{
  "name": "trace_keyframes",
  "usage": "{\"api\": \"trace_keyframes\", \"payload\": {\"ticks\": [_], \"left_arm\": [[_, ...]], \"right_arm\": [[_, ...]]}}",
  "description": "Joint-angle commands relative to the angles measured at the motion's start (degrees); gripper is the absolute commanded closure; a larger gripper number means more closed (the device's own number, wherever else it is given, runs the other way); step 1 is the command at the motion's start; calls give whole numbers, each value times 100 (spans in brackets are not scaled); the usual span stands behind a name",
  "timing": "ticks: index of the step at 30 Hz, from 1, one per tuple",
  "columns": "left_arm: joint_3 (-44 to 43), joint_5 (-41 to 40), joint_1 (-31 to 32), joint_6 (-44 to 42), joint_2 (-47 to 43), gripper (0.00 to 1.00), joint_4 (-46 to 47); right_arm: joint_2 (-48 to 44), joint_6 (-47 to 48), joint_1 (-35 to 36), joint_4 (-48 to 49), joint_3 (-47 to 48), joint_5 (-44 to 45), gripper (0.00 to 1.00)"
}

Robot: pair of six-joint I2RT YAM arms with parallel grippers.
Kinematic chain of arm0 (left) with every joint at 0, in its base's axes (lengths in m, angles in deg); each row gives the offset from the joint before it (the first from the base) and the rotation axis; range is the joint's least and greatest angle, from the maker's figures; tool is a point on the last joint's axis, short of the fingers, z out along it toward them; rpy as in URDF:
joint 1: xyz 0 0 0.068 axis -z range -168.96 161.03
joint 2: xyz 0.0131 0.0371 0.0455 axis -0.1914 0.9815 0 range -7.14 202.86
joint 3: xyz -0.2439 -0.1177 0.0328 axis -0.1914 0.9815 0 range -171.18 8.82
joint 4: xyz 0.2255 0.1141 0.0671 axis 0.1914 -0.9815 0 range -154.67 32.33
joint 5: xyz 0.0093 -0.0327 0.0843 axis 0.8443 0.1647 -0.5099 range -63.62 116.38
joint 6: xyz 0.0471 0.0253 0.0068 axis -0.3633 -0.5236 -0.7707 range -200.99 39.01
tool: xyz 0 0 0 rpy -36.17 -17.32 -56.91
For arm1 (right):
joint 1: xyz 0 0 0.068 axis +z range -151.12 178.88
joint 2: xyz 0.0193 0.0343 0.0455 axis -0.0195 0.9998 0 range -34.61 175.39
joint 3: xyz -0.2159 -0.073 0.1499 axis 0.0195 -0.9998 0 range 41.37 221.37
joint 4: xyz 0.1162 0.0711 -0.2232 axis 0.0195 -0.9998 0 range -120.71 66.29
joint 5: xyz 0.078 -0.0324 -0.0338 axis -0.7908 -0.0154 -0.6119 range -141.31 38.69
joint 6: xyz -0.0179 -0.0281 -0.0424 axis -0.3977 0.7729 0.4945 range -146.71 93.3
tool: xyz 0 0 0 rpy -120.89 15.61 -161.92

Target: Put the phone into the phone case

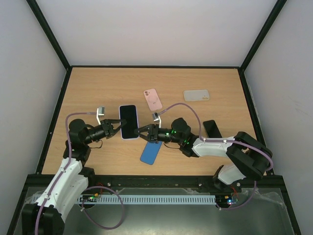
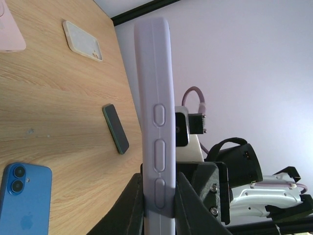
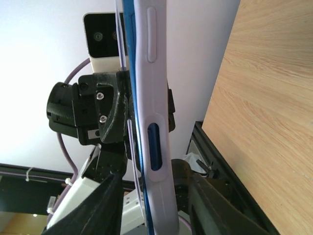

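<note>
beige case [image 1: 196, 94], black phone [image 1: 211, 129], wooden table [image 1: 98, 88]

Left arm [image 1: 63, 178] and right arm [image 1: 215, 145]: white shells, black joints, looping lilac cables [image 2: 194, 90]; left end effector [image 1: 119, 124] and right end effector [image 1: 140, 131] black, screw-studded.

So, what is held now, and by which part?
The left fingers pinch the cased phone across its button edge. The right fingers stand open around the opposite edge, holding nothing.

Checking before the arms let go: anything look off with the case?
Possibly. In the right wrist view the blue edge of the phone shows alongside the rim of the case, so it may not be fully seated. Nothing else stands out.
</note>
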Motion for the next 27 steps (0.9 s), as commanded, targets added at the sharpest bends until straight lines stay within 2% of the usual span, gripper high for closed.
{"api": "trace_keyframes", "payload": {"ticks": [1,7,14,15,19,21,25,27], "left_arm": [[-282,34,36,-84,-62,97,449],[-388,-316,62,-861,-163,97,-433],[-427,-207,80,-1034,-96,97,-623],[-427,-160,80,-1009,-104,97,-582],[-400,136,88,-912,-59,97,-294],[-401,325,105,-812,-43,97,-121],[-477,537,214,-779,-86,97,-39],[-544,605,333,-812,-105,97,-24]], "right_arm": [[-114,-74,25,285,-26,-63,68],[-109,-321,32,595,-115,-32,97],[-234,-192,25,396,-150,90,97],[-269,5,30,209,-124,91,94],[-647,950,19,-1250,126,487,66],[-874,1328,-12,-1847,225,745,56],[-1231,1787,-200,-2800,456,1002,41],[-1378,1879,-317,-2965,481,1040,36]]}}
